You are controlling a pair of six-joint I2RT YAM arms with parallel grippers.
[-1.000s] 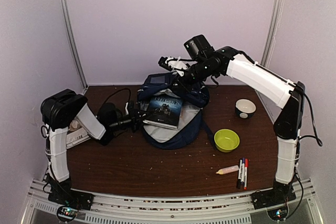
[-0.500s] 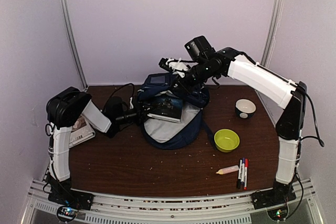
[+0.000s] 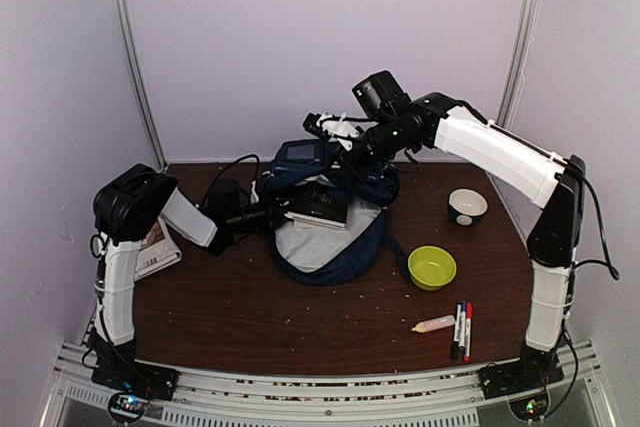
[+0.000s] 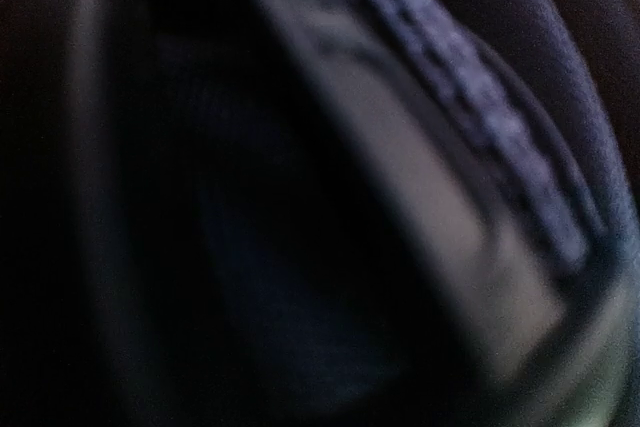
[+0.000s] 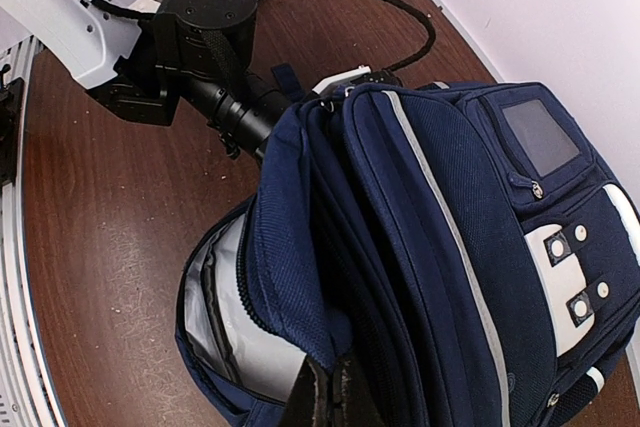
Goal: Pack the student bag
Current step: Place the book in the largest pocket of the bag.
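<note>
Navy cloth, soft and floppy: the student bag sags open mid-back on the counter, a book in its mouth. The left end effector reaches in sideways, tips hidden, so I cannot tell its grip. Farther back, the right end effector is clamped on the upper rim, probably the best hold, as loose cloth folds elsewhere.

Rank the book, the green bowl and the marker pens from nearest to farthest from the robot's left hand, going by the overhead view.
Starting from the left hand:
1. book: right at the hand, in the mouth of the student bag.
2. green bowl: on the right, just past the bag.
3. marker pens: front right, clearly the farthest.
</note>
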